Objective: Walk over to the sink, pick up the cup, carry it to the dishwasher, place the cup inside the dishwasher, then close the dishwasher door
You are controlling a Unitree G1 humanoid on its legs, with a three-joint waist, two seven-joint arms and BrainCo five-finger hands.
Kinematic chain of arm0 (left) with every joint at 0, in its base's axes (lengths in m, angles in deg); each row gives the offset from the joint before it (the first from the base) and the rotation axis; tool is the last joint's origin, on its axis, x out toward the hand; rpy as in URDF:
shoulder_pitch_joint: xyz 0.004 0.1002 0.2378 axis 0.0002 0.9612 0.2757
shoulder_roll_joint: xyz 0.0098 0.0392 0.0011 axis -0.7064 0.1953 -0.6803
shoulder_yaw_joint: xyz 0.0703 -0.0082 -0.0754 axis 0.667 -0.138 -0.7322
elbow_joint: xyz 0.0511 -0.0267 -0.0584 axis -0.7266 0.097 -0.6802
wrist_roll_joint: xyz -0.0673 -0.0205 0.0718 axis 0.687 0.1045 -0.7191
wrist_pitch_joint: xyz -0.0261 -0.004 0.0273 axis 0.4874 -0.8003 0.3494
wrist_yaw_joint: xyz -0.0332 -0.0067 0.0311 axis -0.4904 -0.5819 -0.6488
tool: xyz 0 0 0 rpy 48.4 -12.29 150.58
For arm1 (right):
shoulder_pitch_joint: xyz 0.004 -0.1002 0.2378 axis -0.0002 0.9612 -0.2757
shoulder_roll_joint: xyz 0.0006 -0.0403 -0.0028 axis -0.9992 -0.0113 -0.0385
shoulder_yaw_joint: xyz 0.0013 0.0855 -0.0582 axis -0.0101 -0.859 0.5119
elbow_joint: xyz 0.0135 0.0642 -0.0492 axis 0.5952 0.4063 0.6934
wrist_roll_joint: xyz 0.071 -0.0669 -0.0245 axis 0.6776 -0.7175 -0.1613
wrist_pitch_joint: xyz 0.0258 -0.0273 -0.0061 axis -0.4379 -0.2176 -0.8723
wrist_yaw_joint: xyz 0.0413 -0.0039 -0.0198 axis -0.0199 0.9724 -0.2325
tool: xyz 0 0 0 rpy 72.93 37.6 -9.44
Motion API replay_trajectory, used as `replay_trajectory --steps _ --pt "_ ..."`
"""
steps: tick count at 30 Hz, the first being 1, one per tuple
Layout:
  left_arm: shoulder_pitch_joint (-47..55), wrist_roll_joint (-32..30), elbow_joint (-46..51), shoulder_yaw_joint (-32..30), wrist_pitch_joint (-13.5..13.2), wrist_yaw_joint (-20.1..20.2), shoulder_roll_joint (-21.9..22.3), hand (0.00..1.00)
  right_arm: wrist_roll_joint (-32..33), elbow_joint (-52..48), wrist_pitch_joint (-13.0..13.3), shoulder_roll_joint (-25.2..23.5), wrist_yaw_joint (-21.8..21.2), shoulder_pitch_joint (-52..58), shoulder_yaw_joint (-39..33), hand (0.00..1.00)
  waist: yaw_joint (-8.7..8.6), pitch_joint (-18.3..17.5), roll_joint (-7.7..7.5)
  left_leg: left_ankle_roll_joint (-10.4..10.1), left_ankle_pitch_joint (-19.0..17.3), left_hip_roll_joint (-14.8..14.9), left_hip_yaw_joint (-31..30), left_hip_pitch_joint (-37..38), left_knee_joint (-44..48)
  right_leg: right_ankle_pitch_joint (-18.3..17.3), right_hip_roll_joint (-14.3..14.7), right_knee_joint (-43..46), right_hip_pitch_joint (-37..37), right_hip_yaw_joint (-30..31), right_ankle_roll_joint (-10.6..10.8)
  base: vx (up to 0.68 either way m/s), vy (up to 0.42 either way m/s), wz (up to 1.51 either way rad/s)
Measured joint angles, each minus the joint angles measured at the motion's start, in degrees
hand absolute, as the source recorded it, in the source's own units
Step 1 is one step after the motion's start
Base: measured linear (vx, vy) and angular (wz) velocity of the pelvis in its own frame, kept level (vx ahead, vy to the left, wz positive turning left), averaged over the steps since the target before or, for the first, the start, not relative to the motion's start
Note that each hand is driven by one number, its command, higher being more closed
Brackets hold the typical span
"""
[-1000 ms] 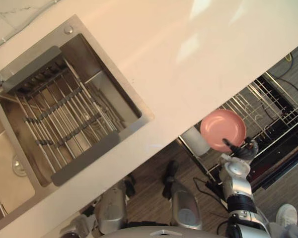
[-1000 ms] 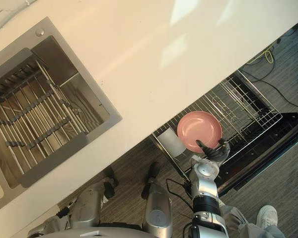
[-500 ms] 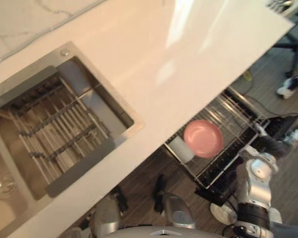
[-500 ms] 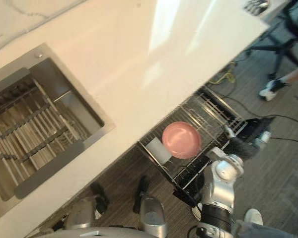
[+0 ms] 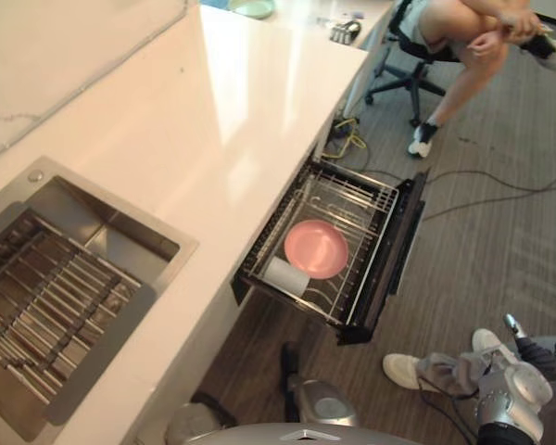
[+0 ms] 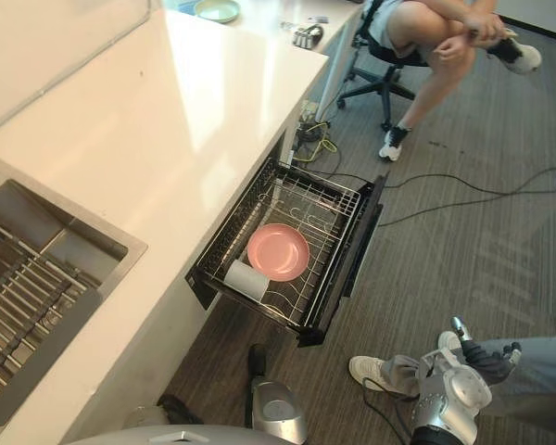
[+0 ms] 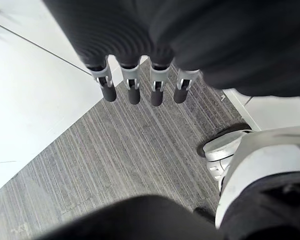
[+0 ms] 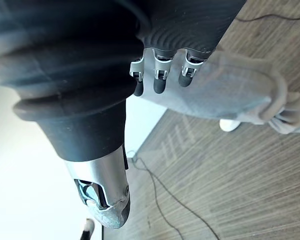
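Cup (image 6: 247, 278) lies in the dishwasher rack (image 6: 341, 206) beside the plate (image 6: 278, 251), well apart from the right robot hand (image 6: 484, 358), fingers loose, empty.

The surface (image 5: 213, 111) is glossy cream-white. The sink (image 5: 130, 243) is brushed steel grey, and its rack (image 5: 46, 297) shows darker grey parallel bars. The dishwasher (image 5: 403, 232) is black, with a basket (image 5: 347, 195) of silver wire in a grid. The plate (image 5: 316, 248) is salmon pink and the cup (image 5: 285, 275) is white. The floor (image 5: 500, 241) is grey-brown with fine stripes. A bowl (image 6: 216, 9) is pale green and a chair (image 5: 403, 79) is black. One shoe (image 5: 421, 141) is white, and so is another (image 5: 406, 369) below grey trousers (image 5: 454, 371). The left hand (image 7: 140, 85) and right hand (image 8: 160, 75) have silver, dark-tipped fingers under black ribbed covers.
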Motion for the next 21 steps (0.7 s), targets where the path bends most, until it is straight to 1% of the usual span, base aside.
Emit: replay_trajectory --steps 1,2,4,5,6,8,9,10,11,13,14,15,16,17,18,19,21 --pt "0.3 0.2 0.3 0.1 0.2 -0.6 0.0 0.00 0.0 0.0 0.0 -1.5 0.0 0.1 -0.1 0.00 0.00 -0.4 0.15 -0.3 0.2 0.2 0.6 0.4 0.2 -2.9 -0.1 4.1 -0.6 0.0 -0.1 0.09 -0.006 -0.21" --pt "0.0 0.2 0.5 0.0 0.2 -1.2 -0.4 0.00 0.0 0.0 0.0 -2.0 -0.2 0.1 0.0 0.00 0.03 -0.2 0.21 -0.4 0.2 0.4 0.9 0.6 0.5 -3.8 0.0 4.2 -0.7 0.0 0.1 0.05 -0.019 -0.17" --pt "-0.8 1.4 1.5 0.6 -0.3 -4.3 0.6 0.00 0.0 0.0 0.0 -3.6 -0.3 0.2 0.8 0.00 0.19 -0.7 1.15 -0.7 0.8 0.4 1.4 0.8 -0.4 -3.8 0.3 2.1 -0.7 -0.6 -0.2 -0.04 -0.039 -0.11" --pt "-1.2 2.4 2.0 0.6 -0.4 -5.0 0.9 0.00 0.0 0.0 -0.1 -3.8 -0.3 0.1 1.3 0.00 0.20 -0.9 1.75 -0.9 1.1 0.4 1.5 0.7 -0.7 -3.8 0.3 1.7 -0.8 -1.1 -0.2 -0.01 -0.024 -0.11" --pt "-2.6 4.5 2.4 0.6 -0.9 -6.3 1.3 0.00 0.0 0.0 -0.3 -3.9 -0.3 0.0 2.7 0.00 0.42 -0.9 2.69 -0.9 1.8 0.3 1.7 0.6 -1.4 -3.7 0.2 1.8 -1.3 -1.8 -0.1 0.00 0.000 0.00" --pt "-5.5 7.9 2.6 0.7 -1.5 -7.9 1.2 0.00 0.3 0.0 -0.9 -4.3 -0.3 -0.2 3.8 0.00 0.66 -0.7 3.85 -0.7 3.0 0.2 1.7 0.1 -2.0 -3.4 -0.1 1.9 -1.9 -2.8 -0.1 0.00 0.000 0.00" --pt "-6.3 9.6 3.3 0.8 -2.7 -9.0 1.6 0.00 0.9 0.1 -1.2 -4.5 -0.4 -0.5 4.4 0.00 1.04 -0.5 4.36 -0.1 3.8 -0.5 1.7 0.0 -2.9 -3.4 -0.5 2.6 -2.6 -3.5 -0.2 -0.02 0.049 -0.01" --pt "-6.5 11.4 3.7 1.2 -2.7 -9.9 1.7 0.00 2.0 0.5 -1.2 -4.7 -1.0 -0.5 4.6 0.00 1.49 -0.4 4.84 0.1 4.6 -1.3 1.6 -0.3 -4.0 -3.4 -1.3 3.2 -3.4 -4.6 -0.2 -0.01 0.061 0.05" --pt "-6.6 12.2 3.6 1.2 -2.7 -10.5 1.9 0.00 2.6 0.9 -1.1 -4.7 -1.4 -0.7 4.6 0.00 1.50 -0.2 5.19 0.1 5.4 -1.9 1.4 -0.5 -4.5 -3.5 -1.7 3.5 -3.6 -5.1 -0.1 0.00 0.075 0.30" --pt "-7.5 15.4 3.7 1.3 -2.7 -12.0 2.5 0.00 4.0 2.3 -0.8 -5.2 -3.1 -0.9 4.7 0.00 1.63 0.7 6.47 1.2 8.5 -5.1 -0.5 -0.9 -8.4 -4.1 -4.1 4.4 -4.0 -7.7 0.6 0.00 0.081 0.54" --pt "-7.7 16.0 3.7 1.3 -2.7 -12.3 2.7 0.00 4.6 2.3 -0.6 -5.5 -3.4 -1.0 4.7 0.00 1.63 0.9 6.66 1.4 9.4 -6.0 -1.0 -0.9 -9.0 -4.4 -4.9 4.8 -3.9 -8.3 0.9 -0.01 0.094 0.58" --pt "-7.8 16.8 3.6 1.2 -2.7 -12.5 2.8 0.00 5.3 2.3 -0.1 -5.9 -4.1 -1.0 5.7 0.00 1.78 1.1 6.87 1.6 11.2 -7.8 -2.7 -1.0 -10.2 -4.7 -6.6 5.3 -3.6 -9.8 1.4 -0.01 0.101 0.59" --pt "-7.9 17.0 3.6 1.2 -2.6 -12.5 2.9 0.00 6.2 2.2 0.3 -6.1 -4.6 -1.1 7.2 0.00 1.92 1.1 7.03 1.9 12.4 -9.2 -4.9 -1.2 -10.5 -4.9 -8.1 5.4 -3.1 -11.3 2.0 -0.01 0.106 0.57" --pt "-7.8 17.0 3.6 1.2 -2.7 -12.4 3.0 0.00 6.8 2.2 0.3 -6.2 -5.4 -1.3 7.9 0.00 2.22 1.1 7.07 1.8 12.8 -9.8 -6.2 -1.4 -10.5 -4.9 -8.8 5.4 -3.0 -11.6 2.2 -0.01 0.119 0.51" --pt "-7.8 17.0 3.6 1.2 -3.4 -12.0 3.2 0.00 7.5 2.2 0.9 -6.5 -5.2 -2.1 8.2 0.00 2.78 1.0 7.24 1.8 13.5 -10.9 -9.2 -2.1 -10.5 -4.9 -10.1 5.3 -2.9 -12.7 2.5 -0.01 0.103 0.35" --pt "-7.7 16.9 3.6 1.0 -3.9 -11.7 3.3 0.00 7.7 2.2 1.4 -6.4 -5.2 -2.3 7.7 0.00 2.98 1.0 7.38 2.0 13.7 -11.6 -10.7 -2.7 -10.5 -4.7 -10.6 5.2 -2.8 -13.2 2.8 0.01 0.125 0.49" --pt "-7.0 16.9 3.6 1.0 -6.1 -9.9 3.4 0.00 7.9 2.2 2.0 -4.7 -5.2 -2.2 7.2 0.00 3.10 1.0 7.86 2.1 14.9 -13.2 -14.8 -5.0 -10.5 -4.0 -12.5 4.3 -3.2 -15.3 3.8 0.00 0.125 0.52"
